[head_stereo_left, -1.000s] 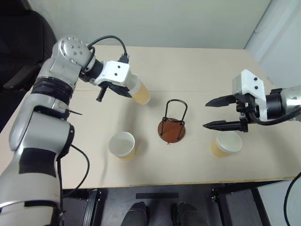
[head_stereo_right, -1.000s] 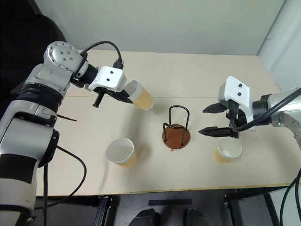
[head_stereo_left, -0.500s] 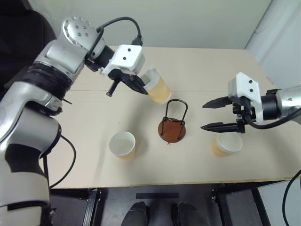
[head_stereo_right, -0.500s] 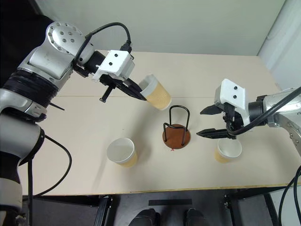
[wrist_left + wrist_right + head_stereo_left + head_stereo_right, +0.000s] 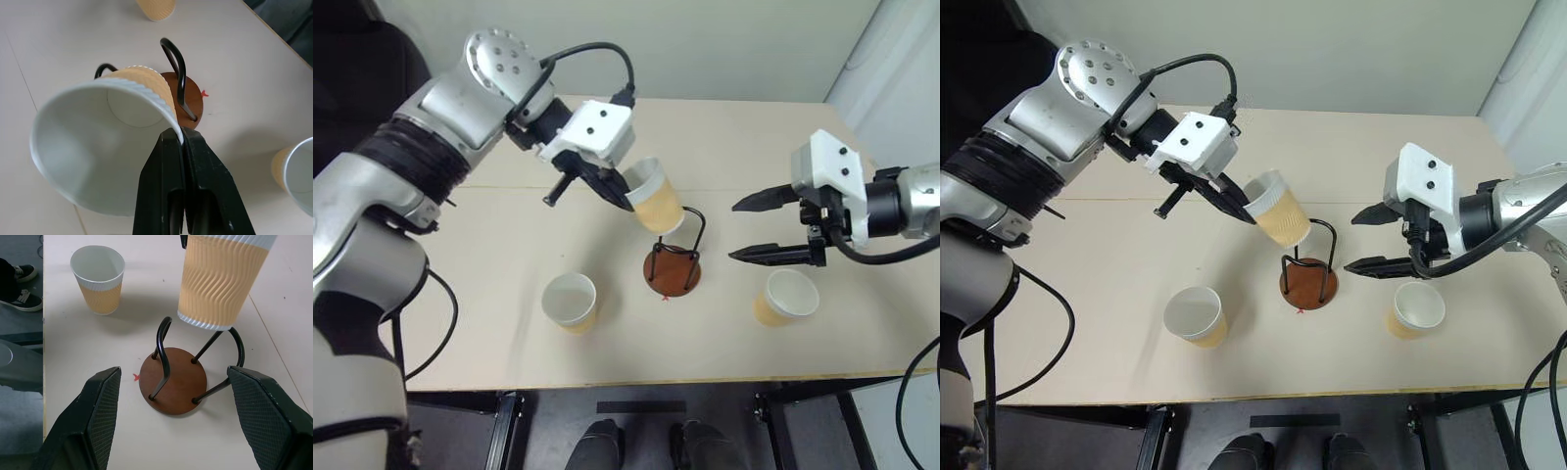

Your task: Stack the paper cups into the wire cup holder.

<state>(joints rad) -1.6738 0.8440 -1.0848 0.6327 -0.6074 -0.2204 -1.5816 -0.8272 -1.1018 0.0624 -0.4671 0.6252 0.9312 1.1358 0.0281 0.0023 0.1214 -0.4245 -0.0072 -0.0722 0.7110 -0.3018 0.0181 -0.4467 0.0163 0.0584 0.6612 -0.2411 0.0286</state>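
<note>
Left gripper (image 5: 182, 139) is pinched tight on the rim of one cup (image 5: 655, 197), one finger inside the mouth and one outside, and I carry it tilted, its base hanging just above the wire loops of the holder (image 5: 673, 264). Right gripper (image 5: 751, 228) stands wide apart and bare, touching nothing, level with the holder on its far side from my left, with a second cup (image 5: 784, 298) on the table (image 5: 489, 333) just below and beside it. The third cup (image 5: 570, 301) stands upright below my left gripper, nearer me, well apart from the holder.

My biggest worry, as I judge it: the cup is tipped, so if I lower it like this its base could land on top of a loop instead of between the loops, and the holder, which looks light, could slide or tip over. Next, my hold is only a thin pinch on the rim; a knock against the wire could twist the cup out of it or crease the paper. Smaller still, letting go too high could let the cup bounce off the disc and lean out between the loops.
</note>
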